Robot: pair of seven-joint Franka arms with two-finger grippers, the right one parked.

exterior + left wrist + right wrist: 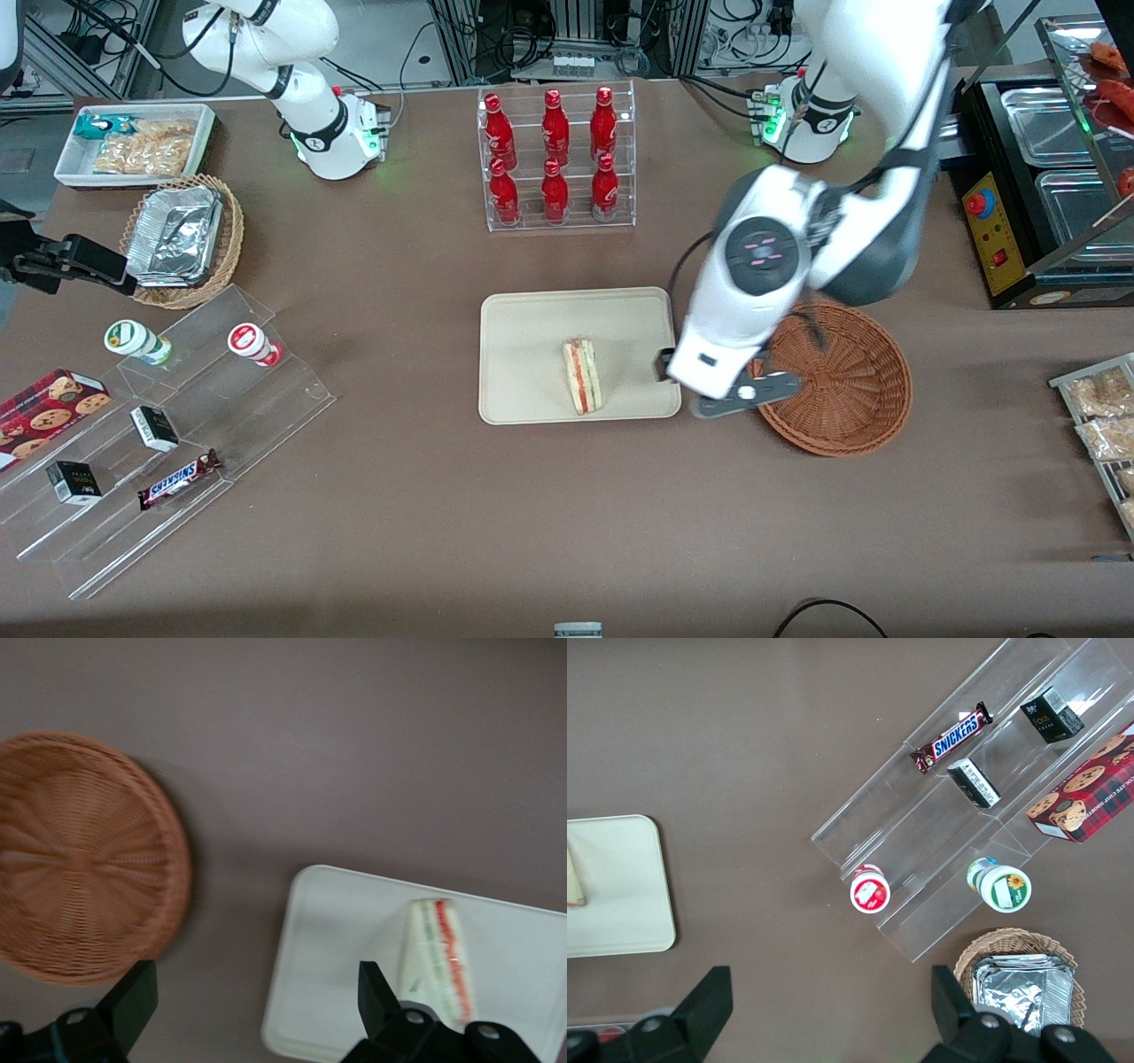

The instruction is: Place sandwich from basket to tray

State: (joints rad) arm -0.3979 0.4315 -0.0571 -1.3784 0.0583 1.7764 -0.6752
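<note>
The sandwich (582, 376), a pale wedge with red filling along its edge, lies on the cream tray (532, 337) near the tray's middle. It also shows in the left wrist view (440, 957) on the tray (337, 930). The reddish-brown wicker basket (850, 390) stands empty beside the tray, toward the working arm's end; it shows in the wrist view too (80, 859). My left gripper (709, 381) hovers above the gap between tray and basket, open and empty, its fingers (376, 992) spread wide.
A clear rack of red bottles (556, 159) stands farther from the camera than the tray. A tiered clear stand with snacks (159, 443), a tan basket of foil trays (182, 239) and a white bin (133, 142) lie toward the parked arm's end. Snack bags (1103, 416) sit at the working arm's end.
</note>
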